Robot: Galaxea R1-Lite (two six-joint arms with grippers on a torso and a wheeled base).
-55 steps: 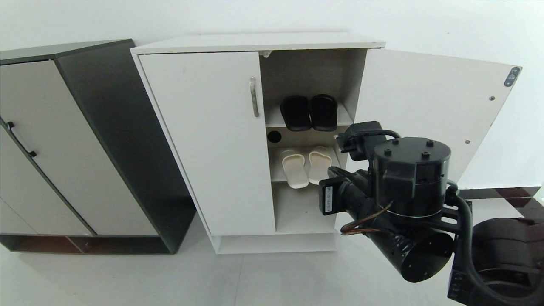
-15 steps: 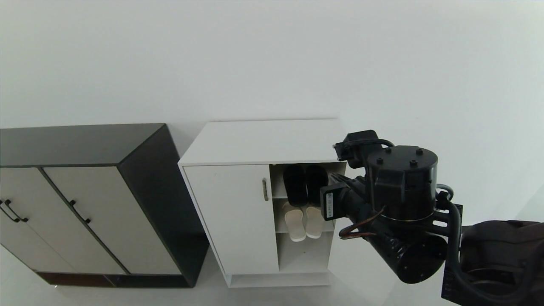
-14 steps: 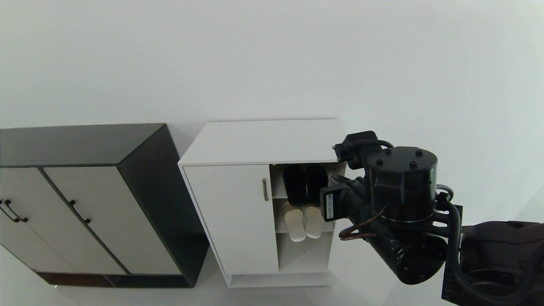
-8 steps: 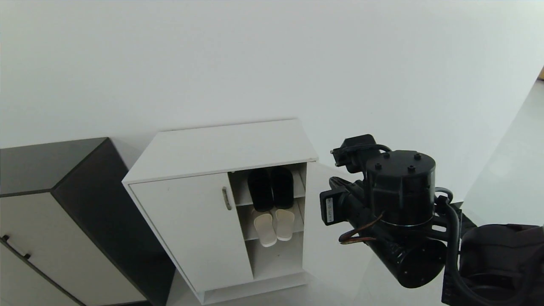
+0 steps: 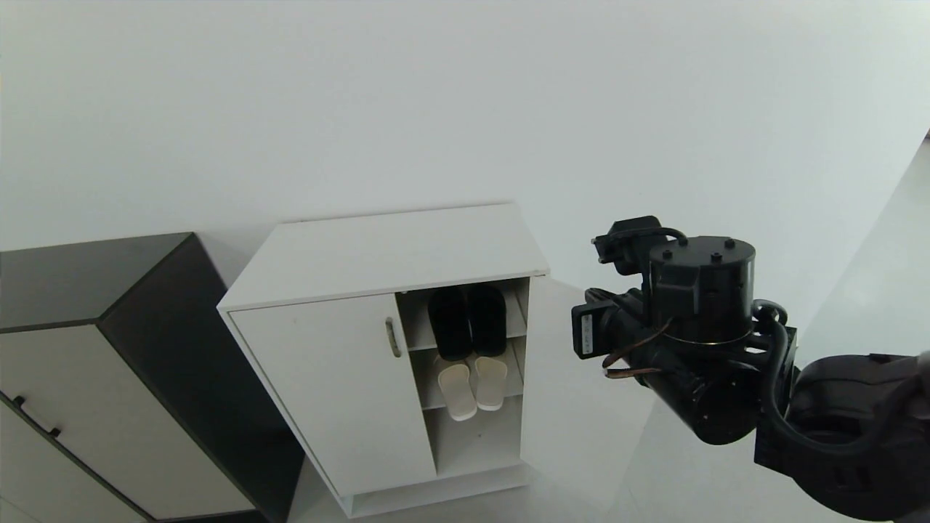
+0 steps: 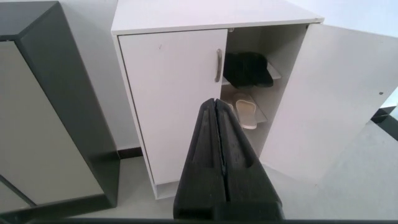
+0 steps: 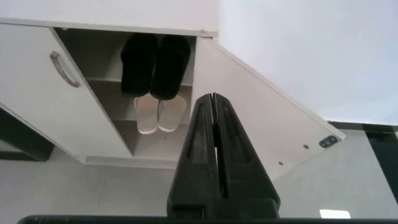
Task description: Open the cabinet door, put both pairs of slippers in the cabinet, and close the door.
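While the door of the cabinet stands open, black slippers sit on its upper shelf, white slippers on the shelf below; the left end effector and right end effector are pinched closed, empty.

Black right arm with screw-topped joint, brown cable, white label, black pincer

You are looking at the white cabinet standing on the floor, just beside a dark cabinet. Its upper shelf is carrying the black slippers; the shelf below is carrying the white slippers, each pair lying side by side.
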